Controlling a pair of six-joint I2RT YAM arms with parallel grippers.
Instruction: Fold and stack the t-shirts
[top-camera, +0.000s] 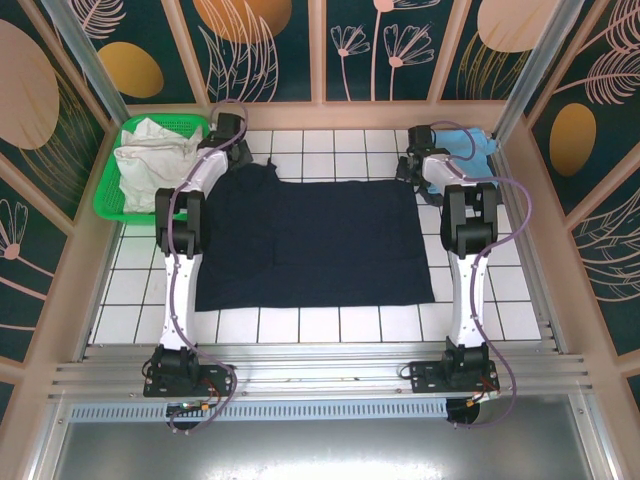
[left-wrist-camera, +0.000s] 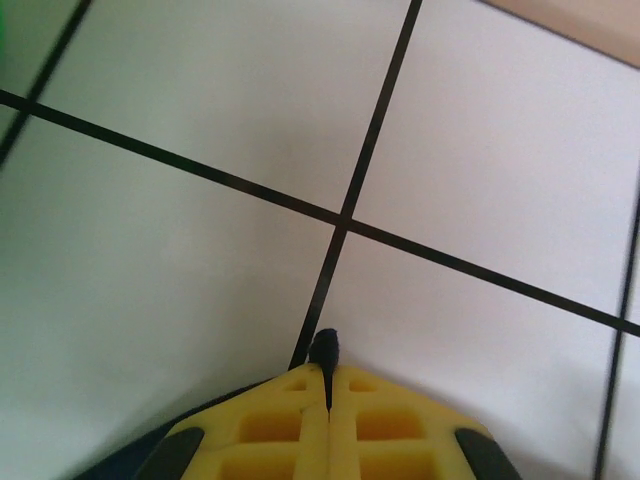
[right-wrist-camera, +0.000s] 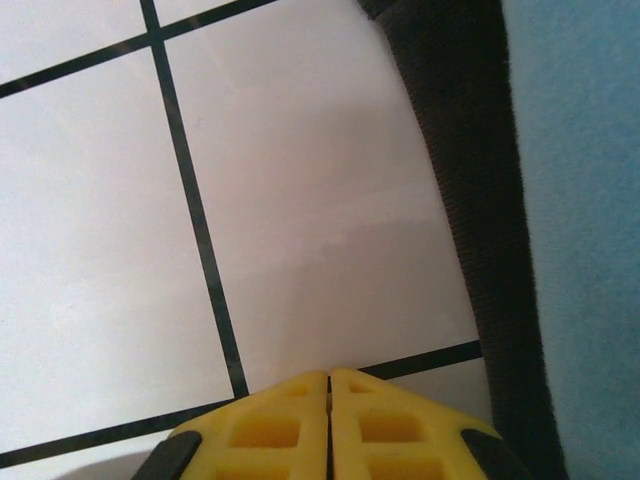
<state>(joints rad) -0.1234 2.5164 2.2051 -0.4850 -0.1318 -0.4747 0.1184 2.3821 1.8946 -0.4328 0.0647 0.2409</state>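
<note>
Both grippers, seen from the top camera, sit at the far edge of the dark navy t-shirt (top-camera: 310, 245). It lies spread flat on the tiled table (top-camera: 330, 325), its long axis running across from one arm to the other. The left gripper (top-camera: 231, 135) is at the shirt's far left corner and the right gripper (top-camera: 416, 160) at its far right corner, so each arm is the nearer one to its own corner. Outboard of the left gripper the white t-shirt (top-camera: 150, 155) is bunched in the green basket (top-camera: 108, 205), and just outboard of the right gripper lies the light blue t-shirt (top-camera: 468, 145). From the left wrist, the yellow fingers (left-wrist-camera: 290, 395) are pressed together with a small dark nub poking out at their tips, which I take for a pinch of navy cloth; ahead of them is bare tile. From the right wrist, the fingers (right-wrist-camera: 380, 400) are likewise pressed together, with no cloth to be seen between them. A dark cloth band (right-wrist-camera: 465, 200) runs off to the right of the tips with light blue fabric beyond it, so this grip may hold nothing. Folding likely means drawing the far edge back toward the arm bases.
</note>
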